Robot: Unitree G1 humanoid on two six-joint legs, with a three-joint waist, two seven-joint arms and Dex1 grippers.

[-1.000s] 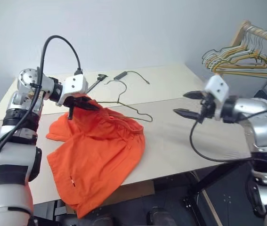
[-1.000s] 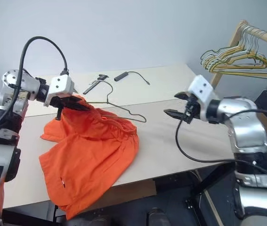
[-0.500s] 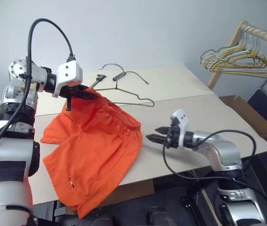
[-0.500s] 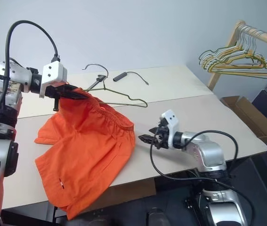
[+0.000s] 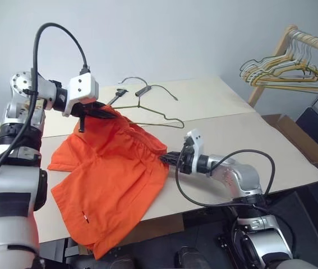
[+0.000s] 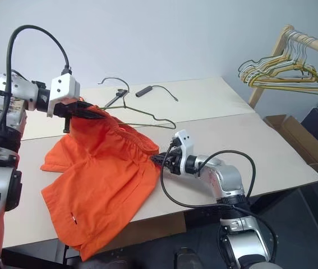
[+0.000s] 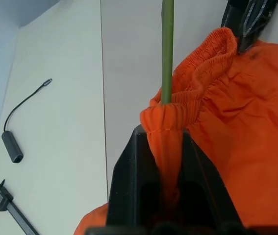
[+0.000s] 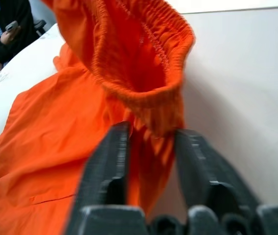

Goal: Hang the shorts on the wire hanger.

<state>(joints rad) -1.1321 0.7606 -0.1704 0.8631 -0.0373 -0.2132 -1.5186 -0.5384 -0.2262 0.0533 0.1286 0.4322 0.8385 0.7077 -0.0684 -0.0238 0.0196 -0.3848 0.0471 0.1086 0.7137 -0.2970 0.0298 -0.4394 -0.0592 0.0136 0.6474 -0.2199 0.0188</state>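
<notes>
Left tool (image 7: 164, 147) raised, pinching shorts (image 5: 114, 179) waistband.

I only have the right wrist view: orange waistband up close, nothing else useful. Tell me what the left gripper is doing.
Observer: The left gripper is shut on the far end of the waistband of the shorts, holding it lifted off the table.
Operator: Now find me the wire hanger.
Observer: The wire hanger has one arm running into the waistband right beside that grip. Its hook points towards the table's far edge.
</notes>
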